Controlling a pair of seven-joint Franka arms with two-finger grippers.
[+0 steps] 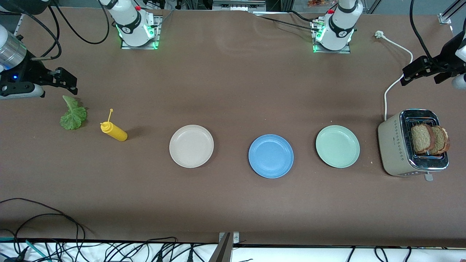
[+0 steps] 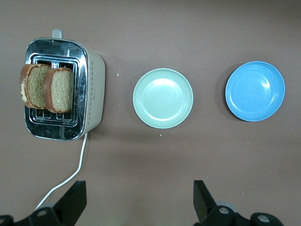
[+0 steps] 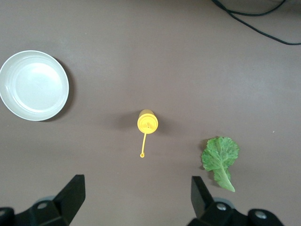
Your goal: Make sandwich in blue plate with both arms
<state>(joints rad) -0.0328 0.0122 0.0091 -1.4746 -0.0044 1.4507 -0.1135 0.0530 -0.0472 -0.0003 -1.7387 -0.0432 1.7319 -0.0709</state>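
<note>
- The right gripper hangs at the upper left of the front view, up in the air over the table's right-arm end just above the lettuce; its two black fingers stand wide apart with nothing between them.
- A ruffled green lettuce leaf lies flat at the left of the front view, on bare table.
- A yellow squeeze bottle stands beside the leaf, toward the middle of the table, its thin nozzle pointing up.
- The cream-white plate sits left of centre, with nothing on it.
- The blue plate sits just right of centre in the front view, slightly lower in the frame than its neighbours, and bare: no bread or leaf on it.
- The pale mint-green plate follows to the right, also bare.
- A silver toaster stands at the right of the frame, with two brown bread slices sticking up out of its slots; a white cord runs from it toward the top of the frame.
- The left gripper hovers at the upper right edge, over the table above the toaster, its fingers spread open and holding nothing.
</note>
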